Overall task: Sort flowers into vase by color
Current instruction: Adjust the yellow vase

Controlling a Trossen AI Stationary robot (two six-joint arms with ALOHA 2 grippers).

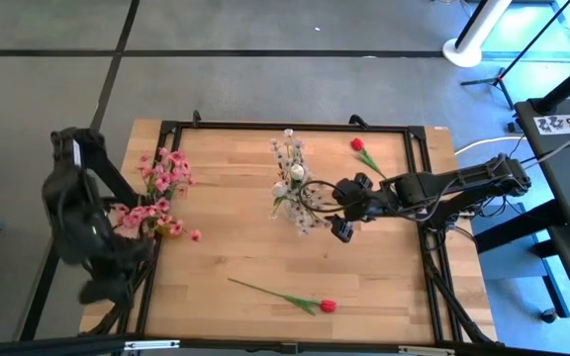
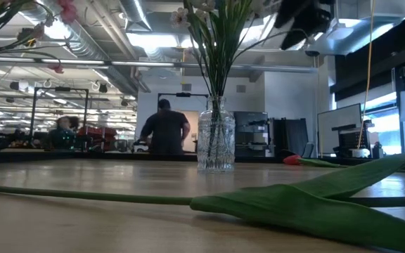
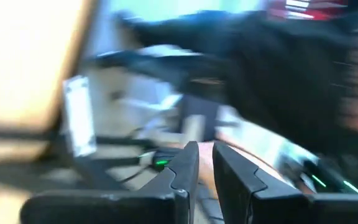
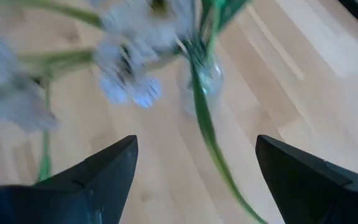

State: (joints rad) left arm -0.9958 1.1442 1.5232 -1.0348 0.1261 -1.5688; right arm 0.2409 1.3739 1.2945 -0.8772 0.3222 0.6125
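Observation:
White blossom sprigs [image 1: 293, 163] stand in a glass vase [image 2: 216, 144] at the table's middle. My right gripper [image 1: 336, 206] hovers open just right of that vase, above the table; in its wrist view [image 4: 196, 146] the vase [image 4: 201, 81] lies ahead between the spread fingers, untouched. Pink blossom sprays [image 1: 161, 193] stand at the left edge; what holds them is hidden. One red rosebud [image 1: 359, 145] lies flat at the far right. Another red rosebud [image 1: 327, 306] lies by the near edge, its stem [image 1: 265, 291] pointing left. My left gripper [image 1: 102, 289] is off the table's left side, shut [image 3: 202, 165].
A dark metal frame [image 1: 265, 126] runs around the wooden table top. Bare wood lies between the white vase and the near rosebud. In the low view the near stem's long leaf [image 2: 315, 204] fills the foreground. A person [image 2: 164, 130] stands in the room behind.

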